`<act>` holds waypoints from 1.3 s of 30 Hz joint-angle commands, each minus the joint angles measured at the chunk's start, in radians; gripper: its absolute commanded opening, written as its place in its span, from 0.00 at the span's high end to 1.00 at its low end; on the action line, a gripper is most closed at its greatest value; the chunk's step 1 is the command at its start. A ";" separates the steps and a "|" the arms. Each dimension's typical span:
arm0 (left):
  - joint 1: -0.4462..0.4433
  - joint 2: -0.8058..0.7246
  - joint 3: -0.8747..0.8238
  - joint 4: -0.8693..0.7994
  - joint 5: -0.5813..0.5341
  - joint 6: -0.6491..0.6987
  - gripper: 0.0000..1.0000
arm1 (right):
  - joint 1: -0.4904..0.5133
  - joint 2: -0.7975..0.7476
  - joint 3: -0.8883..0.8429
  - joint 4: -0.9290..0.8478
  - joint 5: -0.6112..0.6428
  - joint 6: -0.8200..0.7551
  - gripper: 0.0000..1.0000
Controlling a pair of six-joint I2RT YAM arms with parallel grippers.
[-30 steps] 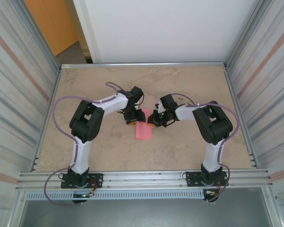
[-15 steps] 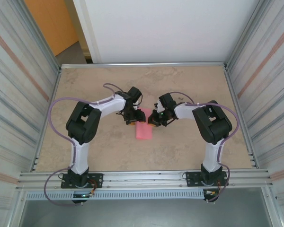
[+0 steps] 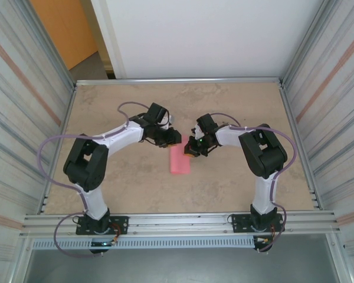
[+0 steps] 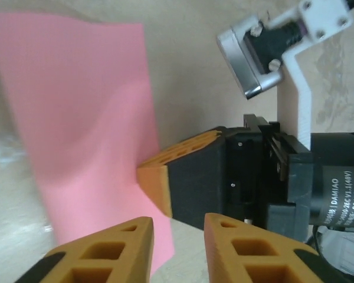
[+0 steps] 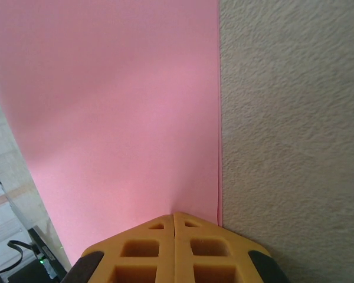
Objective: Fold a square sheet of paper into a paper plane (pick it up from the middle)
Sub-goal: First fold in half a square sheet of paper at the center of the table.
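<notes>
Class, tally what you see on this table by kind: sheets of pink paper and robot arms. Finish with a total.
Pink sheet of paper: 1
Robot arms: 2, the left arm and the right arm
Total: 3

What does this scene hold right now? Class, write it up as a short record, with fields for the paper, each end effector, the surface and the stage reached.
paper: pink paper, lying on the table between the two arms, a rectangle longer than wide, apparently folded over
left end effector: open, fingers apart beside the paper's edge
right end effector: shut, its tip set on the paper's long edge
surface: beige table, walled on three sides
stage: no pointed plane shape yet
</notes>
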 commanded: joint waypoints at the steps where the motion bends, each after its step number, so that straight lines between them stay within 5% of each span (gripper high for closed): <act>1: -0.023 0.065 -0.005 0.040 0.090 0.000 0.77 | 0.016 0.121 -0.058 -0.152 0.195 -0.025 0.95; 9: -0.019 0.139 0.025 -0.045 0.047 0.024 0.86 | 0.019 0.127 -0.057 -0.159 0.196 -0.021 0.95; 26: 0.002 0.197 -0.005 -0.033 0.043 0.040 0.88 | 0.019 0.175 -0.033 -0.224 0.221 -0.017 0.96; 39: 0.167 0.099 -0.218 0.045 0.101 0.075 0.88 | 0.003 0.226 -0.032 -0.293 0.249 -0.030 0.97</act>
